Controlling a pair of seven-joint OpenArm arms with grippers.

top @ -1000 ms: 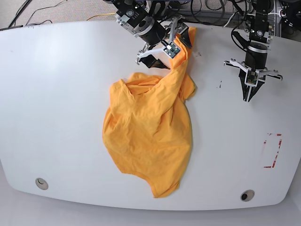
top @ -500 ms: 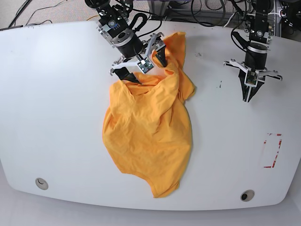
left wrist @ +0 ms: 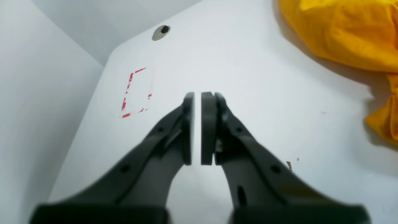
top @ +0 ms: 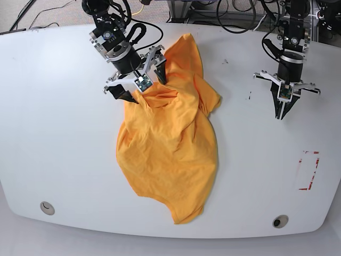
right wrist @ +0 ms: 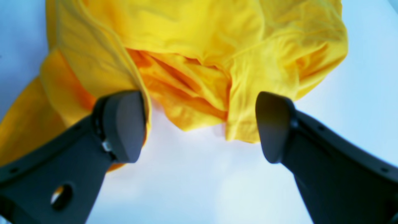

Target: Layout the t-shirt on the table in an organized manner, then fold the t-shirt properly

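Your right claw (top: pixel 137 85) is the one that matters here: it hangs over the bunched upper end of the t-shirt (top: pixel 168 154), toward the bench's far edge, jaws spread wide and gripping nothing. In the right wrist view the crumpled folds of cloth (right wrist: pixel 199 62) lie just ahead of the two pads (right wrist: pixel 124 124), one pad brushing a fold while the other stands over bare surface. The shirt's long axis runs from that far, bunched end down toward the near edge of the bench (top: pixel 64 154), leaning a little to one side; the near end looks flatter, the far end is heaped with a flap thrown up toward the far edge.

Your left claw (top: pixel 282 109) is well apart from the cloth, over bare bench on the other side, jaws closed on nothing; in its wrist view the pads (left wrist: pixel 207 124) sit nearly together with only a slit between. The shirt's edge (left wrist: pixel 342 34) lies off to its side, so the right arm is plainly nearer.

The surface is smooth and white, so I judge the cloth will slide easily when you drag it. There is open room on both sides of the shirt for spreading. A red-tape outline (top: pixel 309 170) and a grommet (top: pixel 279 221) sit near one near corner, another grommet (top: pixel 47 208) near the other.
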